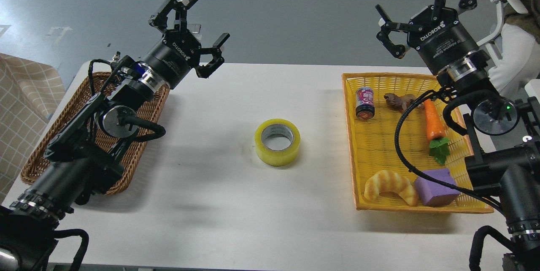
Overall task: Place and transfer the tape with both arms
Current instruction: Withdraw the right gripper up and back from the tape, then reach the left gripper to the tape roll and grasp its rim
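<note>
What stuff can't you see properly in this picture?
- Brown wicker basket, head view: the left arm covers most of its inside, so its contents are unknown.
- Small can in the yellow basket: label too small to read.
- Brown toy: partly behind the right arm's cable, shape unclear.

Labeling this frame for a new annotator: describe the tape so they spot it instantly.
On the white table, look at the bare middle stretch between the brown wicker basket and the yellow basket. The tape lies flat there alone, hole up. It is a translucent yellow ring with a grey-white core, unlike the solid golden croissant in the yellow basket.
</note>
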`<state>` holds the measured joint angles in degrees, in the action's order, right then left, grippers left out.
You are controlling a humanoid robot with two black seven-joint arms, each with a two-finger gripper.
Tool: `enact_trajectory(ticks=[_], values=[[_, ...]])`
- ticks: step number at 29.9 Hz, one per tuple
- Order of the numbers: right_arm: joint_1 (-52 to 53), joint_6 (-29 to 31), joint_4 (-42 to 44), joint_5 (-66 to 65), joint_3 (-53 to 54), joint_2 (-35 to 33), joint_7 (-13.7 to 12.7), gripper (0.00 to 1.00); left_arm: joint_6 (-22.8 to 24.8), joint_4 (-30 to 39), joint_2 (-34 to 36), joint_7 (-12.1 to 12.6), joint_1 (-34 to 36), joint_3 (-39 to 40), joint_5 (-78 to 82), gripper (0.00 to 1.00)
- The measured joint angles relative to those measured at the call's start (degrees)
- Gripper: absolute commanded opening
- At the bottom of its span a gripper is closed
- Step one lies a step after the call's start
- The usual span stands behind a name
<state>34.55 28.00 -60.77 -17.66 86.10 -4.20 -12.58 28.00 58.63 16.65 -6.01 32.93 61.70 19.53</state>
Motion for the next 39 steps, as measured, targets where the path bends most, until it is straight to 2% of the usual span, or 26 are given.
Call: enact_trajectory(ticks=[9,15,24,31,35,39], values=[[-1.0,0.0,-0.8,0.08,-1.01,0.16,-0.87,1.0,0.0,-0.03,1.57,-0.54,0.03,-0.72,3.96,0.98],[-2.63,0.0,-1.28,0.08,-2.31,-0.69,-1.05,1.0,-0.23,1.59,2.84,-0.79,1.45,-1.03,22.19,0.98],[-8.55,0.0,-4.52,0.08,-2.17,-5.48,-0.92,1.0,-4.15,6.95,3.17,-0.34,3.48,-1.98,52.44,0.98],[-11.54,0.0,-4.64,0.08,-1.36,-9.5,-0.42,1.0,-6.55,11.17,5.83,-0.25,8.14,-12.07,65.34,0.98],[-13.28,0.0,-4.62,0.08,0.11,-10.15,-0.25,1.0,-10.17,11.88,6.52,-0.61,10.37,-20.25,75.9,0.98],[-14.73,0.0,-4.55,0.08,1.43,-10.3,-0.25,1.0,-11.25,12.02,6.6,-0.83,11.94,-26.27,83.53,0.98]])
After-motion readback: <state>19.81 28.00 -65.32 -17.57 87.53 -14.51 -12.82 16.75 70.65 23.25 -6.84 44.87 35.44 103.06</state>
